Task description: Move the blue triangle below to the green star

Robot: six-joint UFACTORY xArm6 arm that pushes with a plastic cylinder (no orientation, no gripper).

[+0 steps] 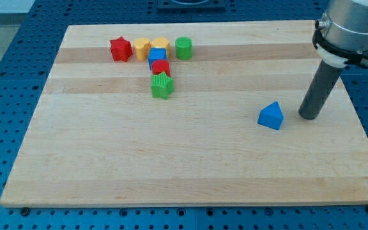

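One push remains: no pincer is fitted, so no open or closed state applies — my tip (310,117) stands just right of the blue triangle (271,116). I should drive it steadily left across the counter (171,166) — stopping beneath the green star (162,85).

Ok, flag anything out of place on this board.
Only the blue triangle stands apart, alone toward the view's right, far from the green star and its cluster. My tip sits just right of it. Nothing looks damaged.

A: Surroundings? 
B: Pale wooden board (190,172) with lengthwise plank grain, lying on a blue perforated metal table (18,70). 
A: Light? 
B: Even, soft; glare along the view's top.
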